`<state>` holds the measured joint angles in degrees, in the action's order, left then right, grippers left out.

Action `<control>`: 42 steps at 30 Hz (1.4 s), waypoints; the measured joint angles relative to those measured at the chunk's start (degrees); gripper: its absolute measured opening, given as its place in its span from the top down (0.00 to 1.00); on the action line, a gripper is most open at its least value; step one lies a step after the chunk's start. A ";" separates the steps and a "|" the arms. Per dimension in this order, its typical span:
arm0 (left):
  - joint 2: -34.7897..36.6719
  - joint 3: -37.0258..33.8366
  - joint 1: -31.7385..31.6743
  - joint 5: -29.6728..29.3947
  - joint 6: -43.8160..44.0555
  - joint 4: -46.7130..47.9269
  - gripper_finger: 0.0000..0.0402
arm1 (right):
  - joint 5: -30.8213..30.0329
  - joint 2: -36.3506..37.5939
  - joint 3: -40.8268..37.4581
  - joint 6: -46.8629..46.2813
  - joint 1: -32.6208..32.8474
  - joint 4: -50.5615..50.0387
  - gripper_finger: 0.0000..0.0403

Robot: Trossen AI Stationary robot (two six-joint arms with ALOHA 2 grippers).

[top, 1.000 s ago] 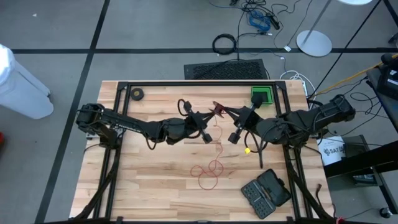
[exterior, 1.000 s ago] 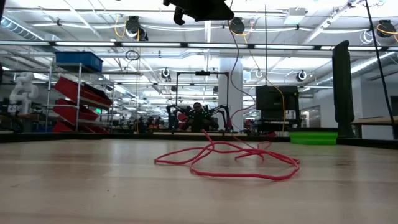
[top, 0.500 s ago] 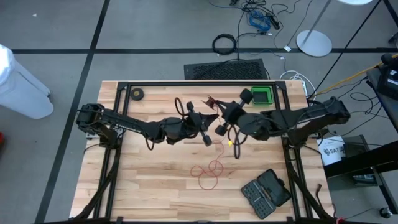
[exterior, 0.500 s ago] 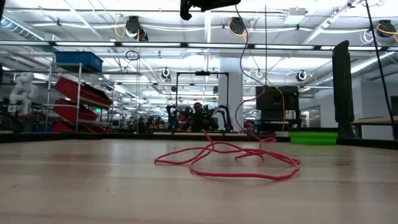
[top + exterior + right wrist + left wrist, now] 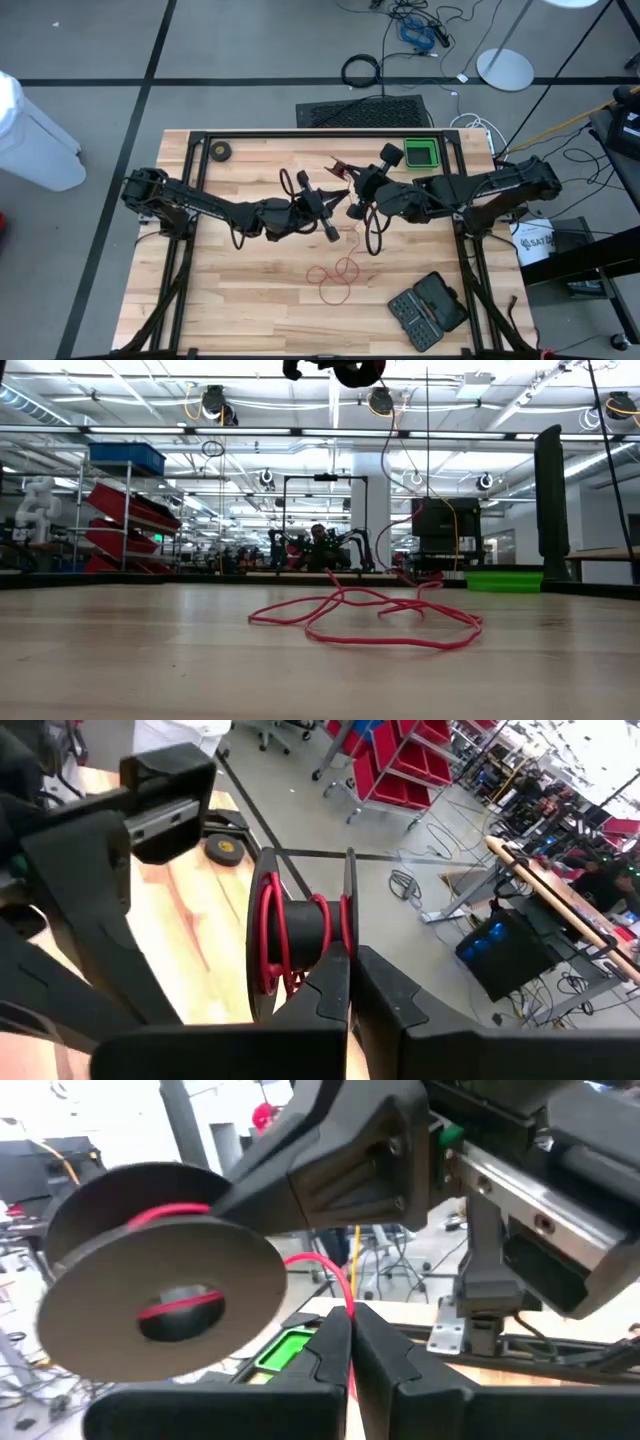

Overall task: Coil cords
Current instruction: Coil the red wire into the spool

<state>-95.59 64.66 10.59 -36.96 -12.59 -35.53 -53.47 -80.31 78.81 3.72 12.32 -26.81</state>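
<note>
A thin red cord lies in loose loops (image 5: 336, 276) on the table's middle, also seen in the low view (image 5: 370, 616). One strand (image 5: 384, 510) rises from them to the arms. Its small black reel (image 5: 337, 166) hangs above the table's far middle, with red turns round the hub (image 5: 300, 935). My right gripper (image 5: 350, 970) is shut on the reel. My left gripper (image 5: 350, 1335) is shut on the cord just beside the reel (image 5: 165, 1305). The two grippers (image 5: 342, 203) (image 5: 347, 178) nearly meet over the table. My left gripper pinches a single strand of the red cord (image 5: 347, 1312) between its two fingertips, coming level from the table's left. From the fingers the strand bows over to the reel; the rest hangs down to the loops on the table. My right gripper pinches one flange of the reel (image 5: 349, 915) at its rim between its two fingers, coming from the table's right and pointing slightly down. The reel is lifted clear of the table, standing on edge beyond the fingertips.
A green bin (image 5: 422, 153) sits at the far right and an open black bit case (image 5: 428, 308) at the near right. A small black roll (image 5: 221, 151) lies at the far left. Black frame rails (image 5: 300, 134) border the table.
My right gripper has carried the reel toward the table's left and a little down, turning as it went, up to my left gripper. The cord's loops on the table have kept their place.
</note>
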 joint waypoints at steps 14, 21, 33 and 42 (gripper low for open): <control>1.84 0.00 3.31 -7.61 -5.14 0.91 0.98 | 9.31 1.01 0.00 -4.71 -2.23 -9.04 1.00; 2.08 0.02 4.53 -14.38 -9.55 3.29 0.98 | 18.29 2.96 0.00 -6.86 -2.51 -13.80 1.00; 2.12 0.01 6.06 -15.09 -10.72 12.76 0.98 | 28.41 6.26 0.00 -12.79 -1.35 -17.96 1.00; 2.12 0.02 7.30 -13.48 -10.62 15.23 0.98 | 29.63 8.24 -0.04 -13.33 2.36 -14.66 1.00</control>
<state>-93.47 64.69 17.89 -50.44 -23.21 -20.29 -23.85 -72.08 78.76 -9.61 14.68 -41.47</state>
